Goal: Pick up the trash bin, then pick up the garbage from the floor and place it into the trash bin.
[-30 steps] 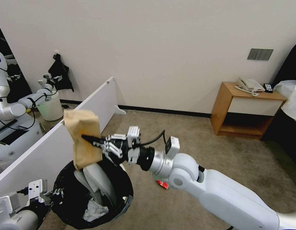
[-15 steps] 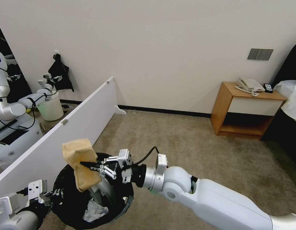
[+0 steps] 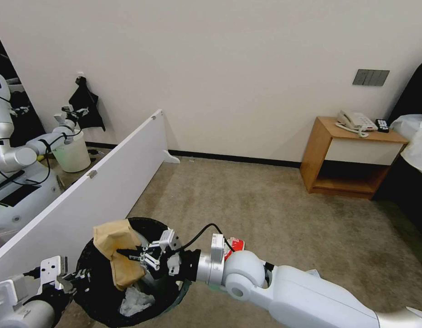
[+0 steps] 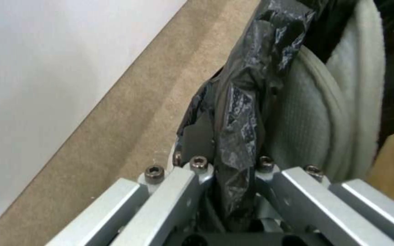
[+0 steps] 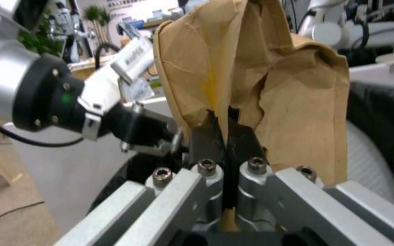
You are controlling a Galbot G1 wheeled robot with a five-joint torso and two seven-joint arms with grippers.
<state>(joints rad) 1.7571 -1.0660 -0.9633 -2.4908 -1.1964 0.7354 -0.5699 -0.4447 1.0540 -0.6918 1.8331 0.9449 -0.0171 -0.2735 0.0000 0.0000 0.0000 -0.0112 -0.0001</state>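
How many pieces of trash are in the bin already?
3 I can see: two white slippers standing against the bin's black bag and a white tissue at the bottom. More may be hidden under the brown paper bag.

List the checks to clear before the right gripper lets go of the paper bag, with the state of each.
1. Right gripper shut on the brown paper bag: ok; the wrist view shows the paper pinched between its fingers.
2. Bag over the trash bin mouth: ok; its lower end hangs inside the rim.
3. Left gripper shut on the bin's black-lined rim: ok.
4. Room inside the bin: ok, though the slippers and tissue already take up space.
5. Bag clear of the white partition: ok.
6. Floor litter left: not ok; a red can lies behind the right arm.
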